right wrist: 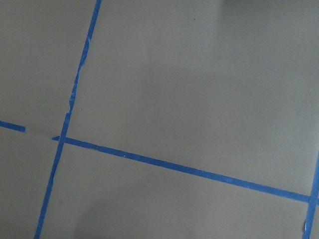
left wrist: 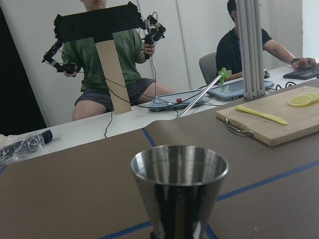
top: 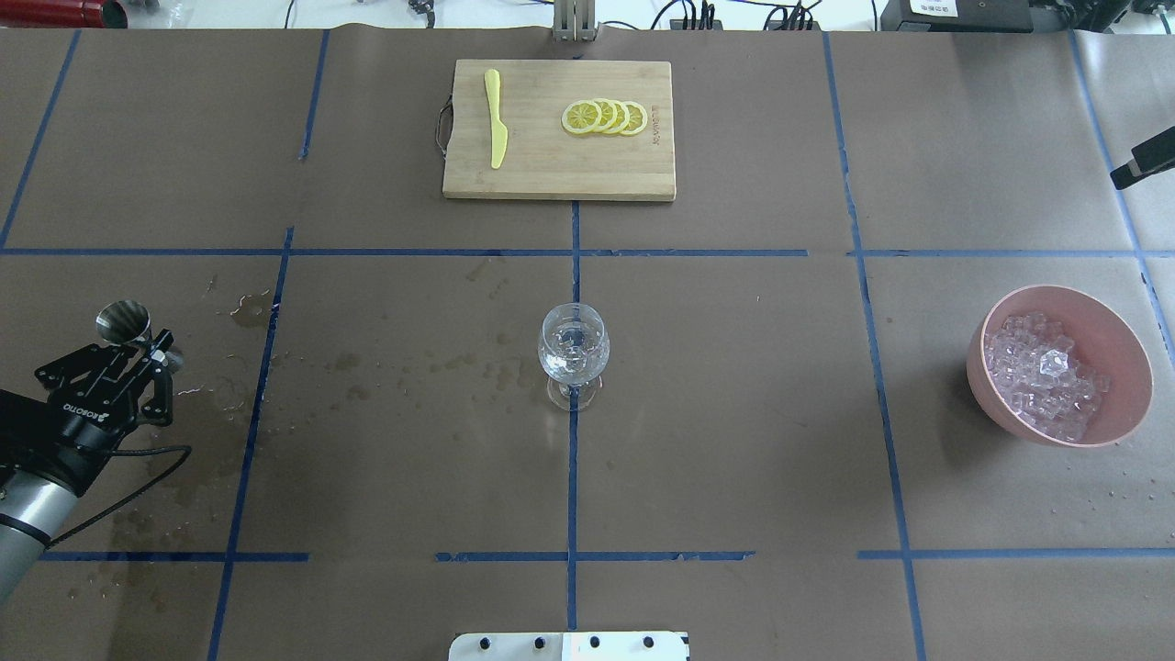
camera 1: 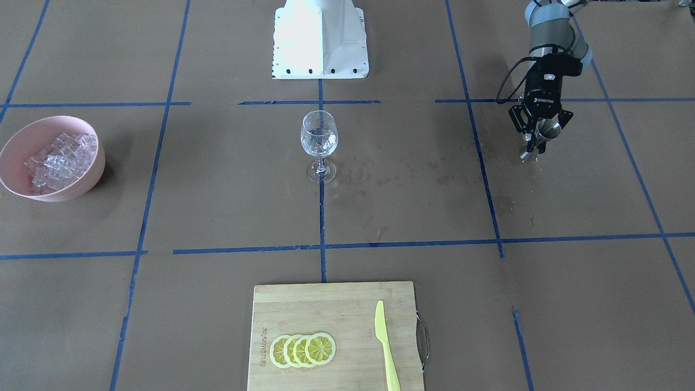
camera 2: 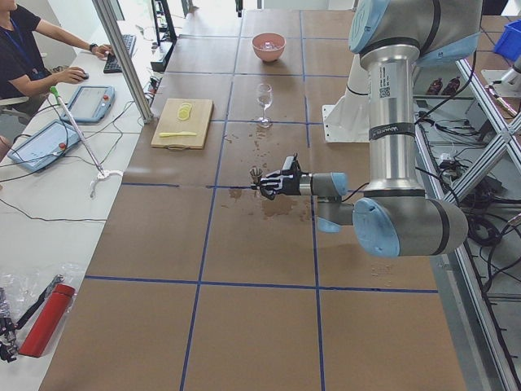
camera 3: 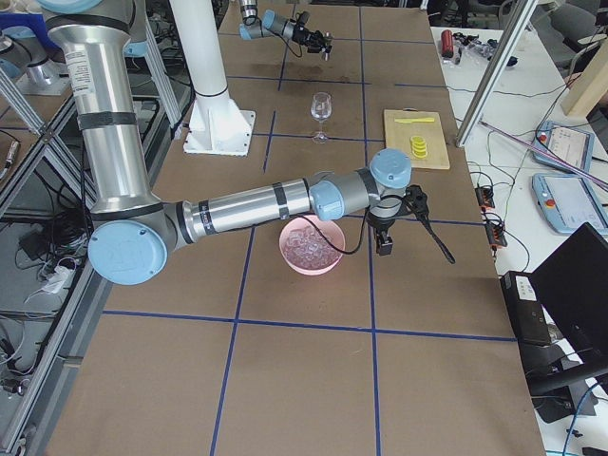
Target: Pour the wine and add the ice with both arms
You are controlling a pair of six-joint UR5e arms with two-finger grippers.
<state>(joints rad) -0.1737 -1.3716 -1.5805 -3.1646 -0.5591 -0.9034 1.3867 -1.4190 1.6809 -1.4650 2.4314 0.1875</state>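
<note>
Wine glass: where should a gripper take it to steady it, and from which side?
Probably the thin stem of the wine glass, coming in level from the side: it stands upright, its bowl is wide and rounded, and the top must stay open.

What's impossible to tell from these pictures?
Steel cup in the left gripper: left wrist view, its near rim hides the bottom, so contents unknown.
Wine glass: overhead, liquid level too small to tell.

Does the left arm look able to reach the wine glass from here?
Likely yes: the left gripper, holding a steel jigger, has only open table between it and the wine glass.
</note>
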